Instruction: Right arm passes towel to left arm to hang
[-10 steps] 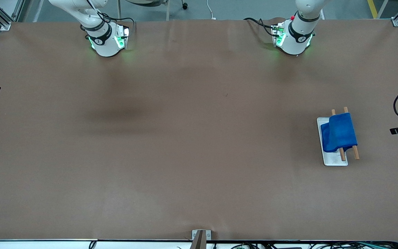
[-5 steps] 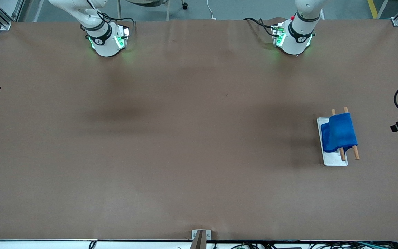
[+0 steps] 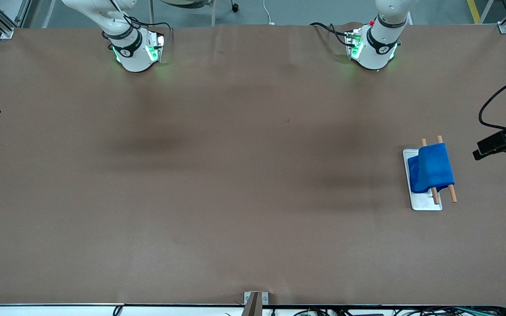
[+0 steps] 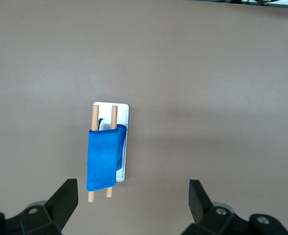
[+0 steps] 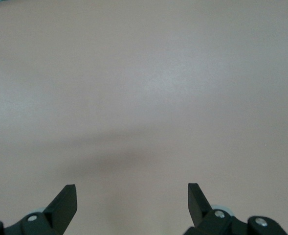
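towel (image 3: 431, 167) already draped over rack (image 3: 423, 202), toward left arm's end of table (image 3: 235, 197), well apart from both bases. hangs across two wooden rods (image 3: 452, 193) on a white base plate; one end folds down onto the plate.

left gripper (image 4: 133, 203): jaws wide open, nothing held, high over the table, looking down on the rack. towel sits just off the gap between the fingers, toward one finger. rods and the towel's long side run roughly along the camera's look direction, not across the jaw gap.

right gripper (image 5: 132, 200): jaws wide open, empty, over bare table near its own end. no towel in its view. waiting, by the look of it.

left arm (image 3: 382, 30) clearly nearer the towel; right arm (image 3: 117, 26) well apart from it, most of the table between.

judgement: hang looks done, no pass left to make. if a regrasp were wanted, left gripper would need to come down and shift sideways onto the towel.

count: one towel, one rack, two rods, two arms, two grippers. nothing else on table.
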